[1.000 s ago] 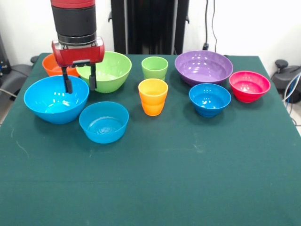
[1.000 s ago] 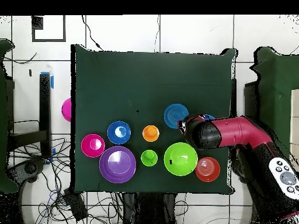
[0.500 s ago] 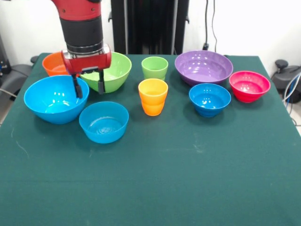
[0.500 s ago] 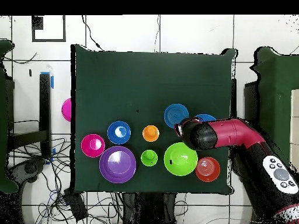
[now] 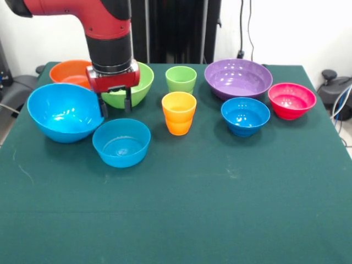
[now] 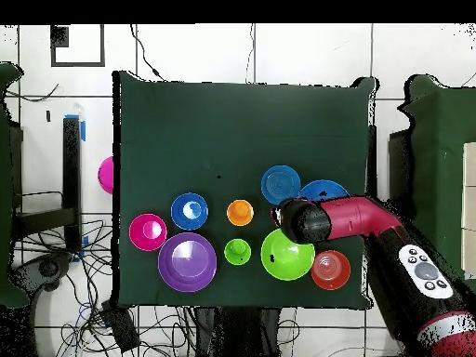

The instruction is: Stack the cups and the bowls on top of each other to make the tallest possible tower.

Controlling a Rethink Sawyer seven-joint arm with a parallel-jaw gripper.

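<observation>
Here the fingers [image 5: 114, 104] are open at the rim of the large blue bowl [image 5: 63, 113], tilted beside them, with the small blue bowl [image 5: 121, 142] just in front, among seven bowls and two cups, orange-yellow [image 5: 179, 113] and green [image 5: 181, 79], none stacked yet.

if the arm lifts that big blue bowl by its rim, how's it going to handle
The large blue bowl looks like thin glossy plastic, so probably light but slippery. It already sits tilted with the pincer at its rim, so it may swing or slip. Likely stiff, not fragile.
</observation>
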